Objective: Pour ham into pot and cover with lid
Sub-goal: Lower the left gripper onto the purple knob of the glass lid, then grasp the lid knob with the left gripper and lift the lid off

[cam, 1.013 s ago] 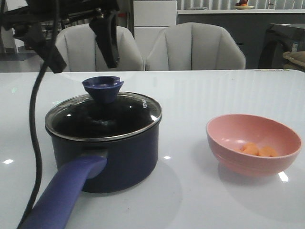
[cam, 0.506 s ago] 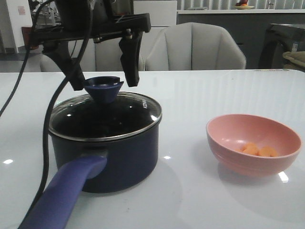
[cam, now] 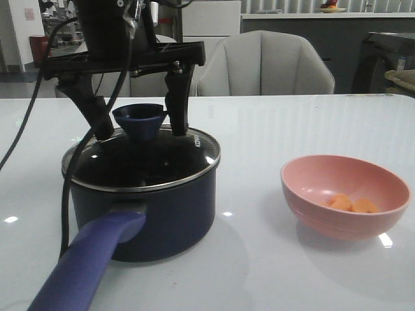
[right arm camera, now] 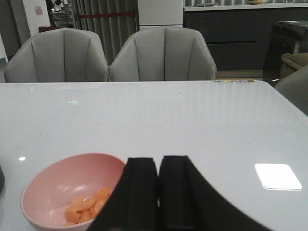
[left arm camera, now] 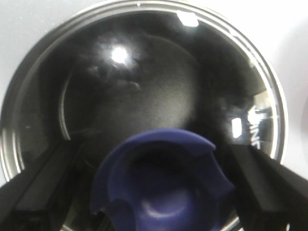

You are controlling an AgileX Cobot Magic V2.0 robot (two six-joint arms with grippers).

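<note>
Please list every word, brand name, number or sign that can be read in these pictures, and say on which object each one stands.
White lettering on the glass of the lid, near its steel rim: too small and turned sideways in the front view, blurred and partly cut off in the left wrist view; not readable for sure.
Pot, pink bowl, table: no text seen.
Small poster on the far wall: too blurred to read.

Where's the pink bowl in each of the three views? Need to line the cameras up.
Front view: pink bowl at right on the table, apart from the pot.
Left wrist view: only a sliver at the right edge; mostly the lid and its knob show.
Right wrist view: bowl beside the right gripper.
Shared landmark: the orange ham inside the bowl, front and right wrist views.
</note>
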